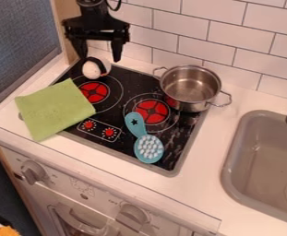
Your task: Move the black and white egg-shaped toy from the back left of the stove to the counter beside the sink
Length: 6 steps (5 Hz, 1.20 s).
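Orange item (7, 231) at lower left corner. Green cloth (55, 110) over hob's left side. Gripper (99, 59) above hob's back-left corner, fingers apart; white-and-black round thing (94, 69) just below, contact unclear. Judged: centre on it, close evenly, lest it roll. White end faces lower left; long axis seems slanted toward upper right.

The sink (228, 168) is cut off at four o'clock, an orange thing (8, 231) at seven. A green cloth (54, 110) hides part of the cooktop (122, 77) at nine; the white thing (92, 69) at eleven is blurred.
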{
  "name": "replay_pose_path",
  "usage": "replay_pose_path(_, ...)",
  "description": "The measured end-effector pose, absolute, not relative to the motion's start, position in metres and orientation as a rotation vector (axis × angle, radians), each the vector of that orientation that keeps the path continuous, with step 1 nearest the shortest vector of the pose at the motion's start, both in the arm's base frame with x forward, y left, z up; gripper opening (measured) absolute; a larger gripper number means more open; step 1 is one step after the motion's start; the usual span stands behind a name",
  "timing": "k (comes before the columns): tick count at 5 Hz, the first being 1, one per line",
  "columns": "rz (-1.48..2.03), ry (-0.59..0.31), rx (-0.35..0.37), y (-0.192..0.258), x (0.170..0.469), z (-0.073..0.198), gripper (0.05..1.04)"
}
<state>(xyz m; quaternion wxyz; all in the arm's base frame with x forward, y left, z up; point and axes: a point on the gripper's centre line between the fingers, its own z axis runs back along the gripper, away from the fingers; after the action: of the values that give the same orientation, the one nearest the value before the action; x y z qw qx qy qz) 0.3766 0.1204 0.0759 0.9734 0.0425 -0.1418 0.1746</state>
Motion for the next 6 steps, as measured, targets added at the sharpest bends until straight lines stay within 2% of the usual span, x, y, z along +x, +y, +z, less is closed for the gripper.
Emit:
replay_pose_path(1, 0.308, -0.291, 0.096, 0.127, 0.39, 0.072, 1.0)
replay_pose_path(2, 0.3, -0.267, 0.139, 0.138, 0.395, 0.062, 1.0)
replay_pose_path(5, 0.361, -0.126, 0.157, 0.157, 0.372, 0.018, 1.0)
replay_pose_path(6, 0.382, -0.122, 0.156, 0.158, 0.368, 0.012, 0.938)
